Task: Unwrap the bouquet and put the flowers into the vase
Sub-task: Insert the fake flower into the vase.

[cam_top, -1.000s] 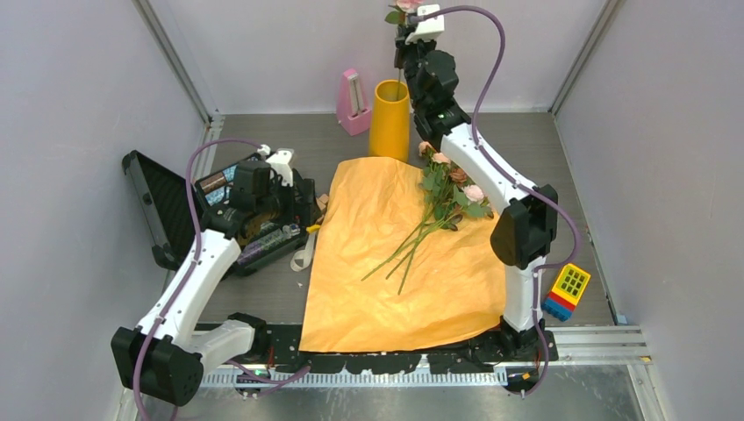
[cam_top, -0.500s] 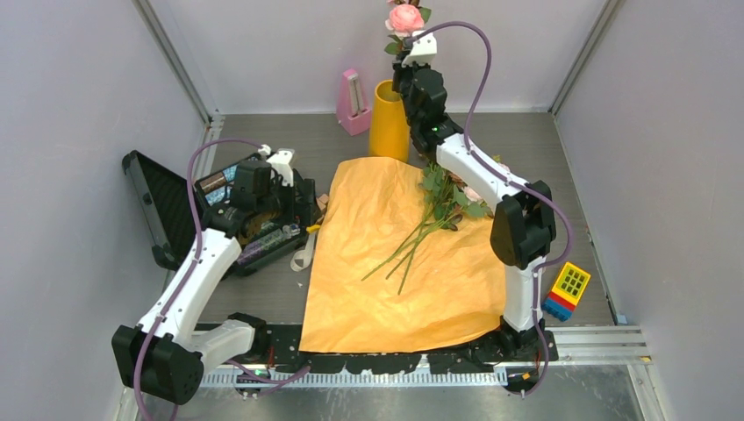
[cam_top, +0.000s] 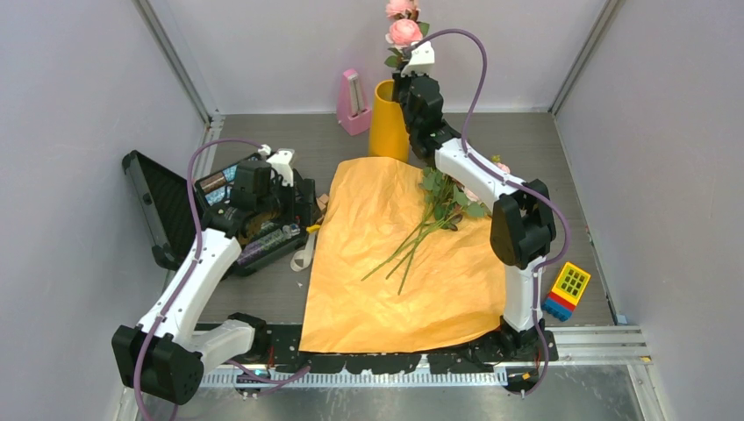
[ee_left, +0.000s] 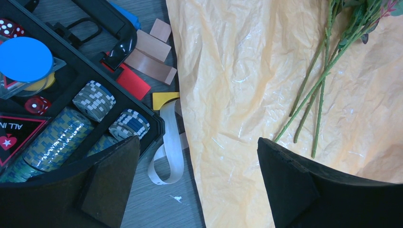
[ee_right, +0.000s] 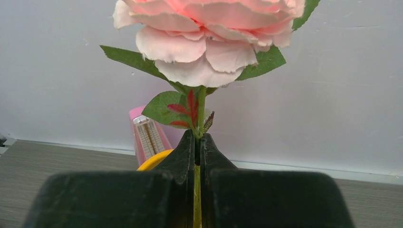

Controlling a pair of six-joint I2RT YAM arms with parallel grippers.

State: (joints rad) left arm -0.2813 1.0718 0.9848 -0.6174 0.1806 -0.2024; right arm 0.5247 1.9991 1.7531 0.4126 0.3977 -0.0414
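Top external view: the right hand (cam_top: 404, 70) hangs just above the mouth of the yellow vase (cam_top: 389, 123), pinched shut on the stem of a pink rose (cam_top: 404, 32) held upright. A second bloom shows above it at the frame's edge; whether it shares that stem cannot be told. On the near side of the vase the orange paper (cam_top: 386, 263) lies spread flat on the desk (cam_top: 570, 167), with the remaining flowers (cam_top: 439, 206) loose across the corner nearest the vase. The beige ribbon (cam_top: 303, 257) lies off the paper's left edge.

By this layout the unwrapping looks done, and the step in hand is loading stems into the vase one at a time. The next move calls for a release with the stem's foot inside the rim. The foot is hidden behind the hand, so whether it has entered the vase cannot be told.

Right wrist view adds the grip itself: both fingers meet on the thin green stem just under the leaves, with the vase rim and a pink metronome (ee_right: 147, 137) behind.

Left wrist view adds the idle left hand (ee_left: 197, 147), fingers spread wide and holding nothing. It hovers well to the near left of the vase, over the ribbon and the edge of an open poker-chip case (ee_left: 95, 99).
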